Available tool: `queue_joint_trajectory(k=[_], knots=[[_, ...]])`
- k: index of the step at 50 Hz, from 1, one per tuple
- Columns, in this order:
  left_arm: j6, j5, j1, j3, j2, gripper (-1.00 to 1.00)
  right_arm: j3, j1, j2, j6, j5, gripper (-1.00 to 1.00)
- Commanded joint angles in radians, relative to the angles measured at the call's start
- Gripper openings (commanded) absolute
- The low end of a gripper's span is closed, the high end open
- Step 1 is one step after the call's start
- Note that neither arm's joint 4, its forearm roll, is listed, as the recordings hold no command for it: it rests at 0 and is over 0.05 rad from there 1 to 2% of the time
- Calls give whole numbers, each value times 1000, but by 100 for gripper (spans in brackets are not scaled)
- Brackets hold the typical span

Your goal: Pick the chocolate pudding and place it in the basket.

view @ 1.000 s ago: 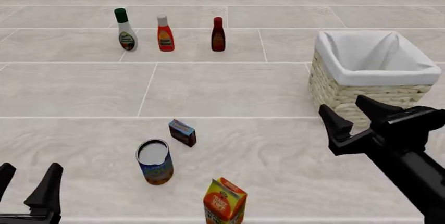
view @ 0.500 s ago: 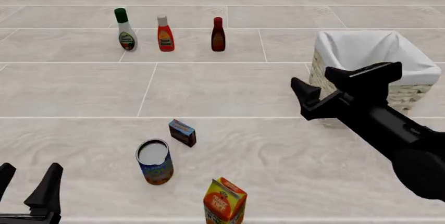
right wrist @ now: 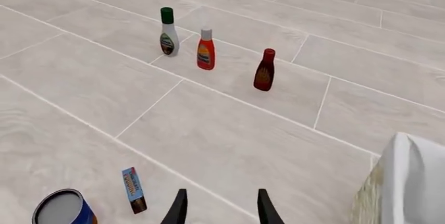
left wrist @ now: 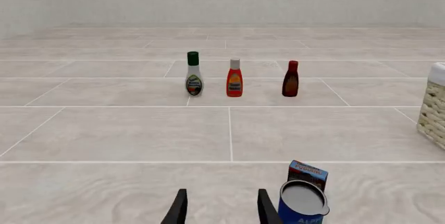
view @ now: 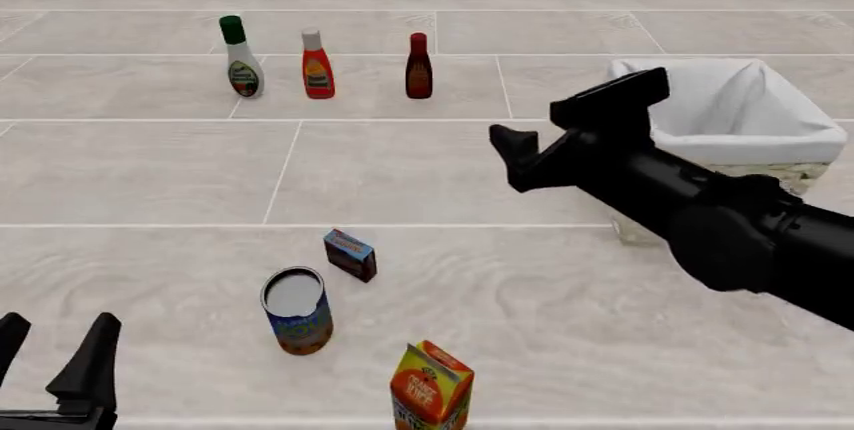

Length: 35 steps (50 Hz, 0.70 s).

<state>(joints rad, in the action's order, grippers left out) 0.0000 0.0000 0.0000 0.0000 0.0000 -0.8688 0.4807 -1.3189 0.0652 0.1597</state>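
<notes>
The chocolate pudding (view: 350, 254) stood on the tiled floor, beside the can (view: 296, 309). Both claws, right (view: 577, 125) and left (view: 51, 350), were open and empty, the right beside the basket (view: 714, 140).

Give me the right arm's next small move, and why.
Probably carry the right gripper further left and down toward the chocolate pudding. Its jaws stand open and empty, well above the floor, with the box off to its left, beside the can.
</notes>
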Motion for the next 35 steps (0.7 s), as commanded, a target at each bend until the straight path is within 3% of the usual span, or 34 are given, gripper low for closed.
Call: queue_joint_trajectory(k=[1, 9, 27, 35], knots=[[0, 0, 0, 0, 0, 100, -117, 44, -90, 6, -56, 100], [0, 0, 0, 0, 0, 100, -204, 108, -153, 23, -110, 100], [0, 0, 0, 0, 0, 100, -333, 154, -282, 8, -165, 100], [0, 0, 0, 0, 0, 100, -391, 163, -341, 26, -183, 100]])
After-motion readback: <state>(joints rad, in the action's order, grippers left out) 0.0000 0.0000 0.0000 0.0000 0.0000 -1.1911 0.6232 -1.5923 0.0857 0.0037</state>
